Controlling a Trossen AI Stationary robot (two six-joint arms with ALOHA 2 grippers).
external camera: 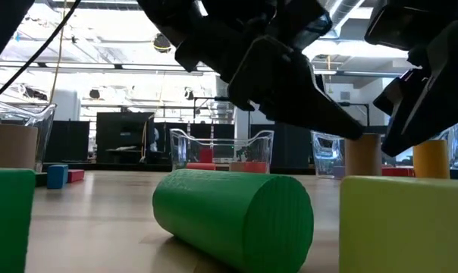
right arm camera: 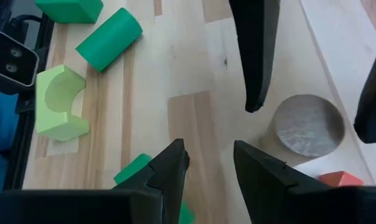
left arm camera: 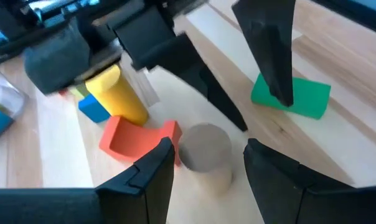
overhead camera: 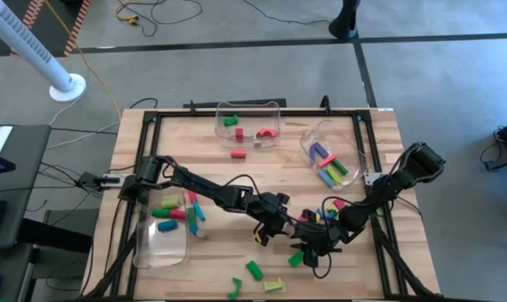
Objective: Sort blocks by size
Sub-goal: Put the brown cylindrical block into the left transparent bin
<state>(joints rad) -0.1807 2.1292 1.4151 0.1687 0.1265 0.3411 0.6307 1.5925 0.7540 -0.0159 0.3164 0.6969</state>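
A tan cylinder block (left arm camera: pixel 203 146) stands upright on the wood beside a red arch (left arm camera: pixel 135 137), a yellow cylinder (left arm camera: pixel 116 93) and a blue block (left arm camera: pixel 94 109). My left gripper (left arm camera: pixel 206 158) is open. Its fingers stand on either side of the tan cylinder (right arm camera: pixel 309 124), and a gap shows beside it. My right gripper (right arm camera: pixel 210 162) faces it from close by, open over bare wood, with a green block (right arm camera: pixel 135 171) by one finger. In the high view both grippers, left (overhead camera: pixel 273 225) and right (overhead camera: pixel 310 243), meet near the table's middle front.
Three clear bins hold sorted blocks: near left (overhead camera: pixel 163 243), far middle (overhead camera: pixel 249 113) and far right (overhead camera: pixel 308 143). Loose green blocks (overhead camera: pixel 253 270) and a light green arch (overhead camera: pixel 273 285) lie near the front edge. A red block (overhead camera: pixel 238 153) lies farther back.
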